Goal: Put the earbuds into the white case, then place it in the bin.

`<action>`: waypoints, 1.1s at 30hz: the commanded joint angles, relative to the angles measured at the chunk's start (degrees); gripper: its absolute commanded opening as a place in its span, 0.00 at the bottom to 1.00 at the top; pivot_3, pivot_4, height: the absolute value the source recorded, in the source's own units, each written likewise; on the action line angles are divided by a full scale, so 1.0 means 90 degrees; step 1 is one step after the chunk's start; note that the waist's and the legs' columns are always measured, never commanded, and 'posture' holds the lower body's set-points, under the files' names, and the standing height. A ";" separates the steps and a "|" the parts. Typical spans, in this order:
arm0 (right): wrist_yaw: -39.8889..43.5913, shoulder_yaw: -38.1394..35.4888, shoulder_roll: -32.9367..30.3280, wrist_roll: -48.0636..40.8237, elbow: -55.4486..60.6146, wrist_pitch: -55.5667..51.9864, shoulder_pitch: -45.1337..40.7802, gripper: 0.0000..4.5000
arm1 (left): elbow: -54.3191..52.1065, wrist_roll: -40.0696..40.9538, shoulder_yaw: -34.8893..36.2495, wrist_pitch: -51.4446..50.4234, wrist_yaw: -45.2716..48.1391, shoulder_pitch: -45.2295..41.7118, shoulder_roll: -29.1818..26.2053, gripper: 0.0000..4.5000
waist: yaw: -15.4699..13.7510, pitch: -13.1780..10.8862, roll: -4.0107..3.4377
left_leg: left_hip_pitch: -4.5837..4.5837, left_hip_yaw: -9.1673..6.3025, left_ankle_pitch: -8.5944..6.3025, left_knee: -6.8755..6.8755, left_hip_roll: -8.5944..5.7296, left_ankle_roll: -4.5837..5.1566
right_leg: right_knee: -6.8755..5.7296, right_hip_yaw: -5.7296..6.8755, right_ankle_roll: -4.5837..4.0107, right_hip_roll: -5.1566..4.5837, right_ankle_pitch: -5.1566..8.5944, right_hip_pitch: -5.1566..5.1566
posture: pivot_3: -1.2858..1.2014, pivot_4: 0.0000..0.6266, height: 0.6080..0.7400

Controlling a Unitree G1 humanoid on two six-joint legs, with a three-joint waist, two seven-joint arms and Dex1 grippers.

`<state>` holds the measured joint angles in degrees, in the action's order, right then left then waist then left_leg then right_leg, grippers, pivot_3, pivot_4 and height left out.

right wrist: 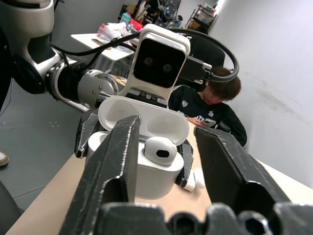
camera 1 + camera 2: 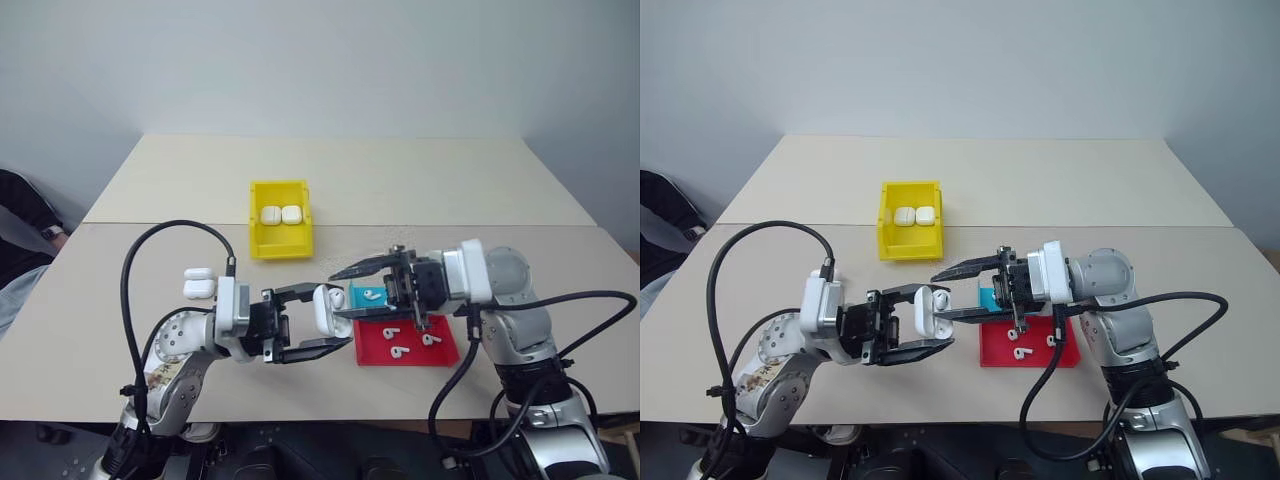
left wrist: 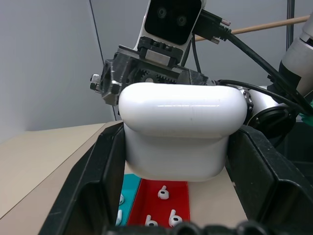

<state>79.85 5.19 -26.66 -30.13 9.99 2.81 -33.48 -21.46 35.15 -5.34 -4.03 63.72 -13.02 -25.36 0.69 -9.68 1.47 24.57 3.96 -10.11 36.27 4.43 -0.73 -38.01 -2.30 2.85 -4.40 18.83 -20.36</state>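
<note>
Left gripper (image 2: 335,320) clamps open white case (image 2: 325,309); right gripper (image 2: 340,292) apart, earbud (image 1: 160,150) seated. Next: second bud from red tray (image 2: 440,352).

The counter (image 2: 400,180) is a pale beige top made of two slabs, with a seam running across it from nine to three o'clock. Astride the seam, near the middle, stands the yellow bin (image 2: 279,238). On the near slab, at about eight o'clock from the bin, two white cases (image 2: 198,283) lie side by side. At about five o'clock from the bin a red tray (image 2: 405,345) lies flat, with a teal tray (image 2: 371,295) touching its far edge.
</note>
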 commanded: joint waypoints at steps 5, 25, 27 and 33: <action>0.0004 -0.0538 -0.1090 -0.0211 0.0197 -0.0619 -0.0273 0.50 | 0.0103 -0.0272 0.0191 0.0264 0.0010 0.0154 -0.0148 0.62 | -0.0017 -0.0001 -0.0001 | 0.0000 0.0001 0.0000 0.0000 -0.0001 0.0000 | 0.0002 0.0001 0.0000 -0.0002 0.0000 0.0001 | 0.52 0.24 1.00; 0.1111 0.2411 -0.2398 0.4389 -0.3973 0.1093 -0.2934 0.50 | 0.0182 -0.1068 0.0287 0.0974 -0.0421 0.0960 -0.0264 0.62 | 0.0005 -0.0003 -0.0004 | 0.0016 0.0033 -0.0001 -0.0025 0.0001 0.0001 | 0.0013 -0.0023 -0.0002 -0.0004 0.0001 -0.0045 | 0.52 0.24 1.00; 0.1130 0.2574 -0.2211 0.4626 -0.4408 0.1348 -0.3134 0.50 | 0.0159 -0.1116 0.0298 0.1019 -0.0483 0.1035 -0.0275 0.62 | 0.0006 -0.0003 -0.0004 | 0.0017 0.0036 -0.0001 -0.0026 0.0002 0.0001 | 0.0013 -0.0023 -0.0002 -0.0004 0.0001 -0.0046 | 0.52 0.24 1.00; 0.1220 0.2811 -0.1873 0.4953 -0.5322 0.1930 -0.3466 0.50 | -0.0140 -0.1151 0.0305 0.0969 -0.0698 0.1343 -0.0296 0.62 | 0.0009 -0.0003 -0.0004 | 0.0016 0.0044 0.0000 -0.0026 0.0006 0.0001 | 0.0009 -0.0024 -0.0002 -0.0004 0.0001 -0.0049 | 0.52 0.24 1.00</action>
<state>88.68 30.77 -43.58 13.86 -36.82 17.99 -62.86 -19.87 24.64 -3.23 3.76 58.33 -1.46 -27.72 0.77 -9.71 1.43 24.72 4.37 -10.11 36.04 4.49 -0.73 -37.94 -2.52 2.83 -4.44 18.84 -20.80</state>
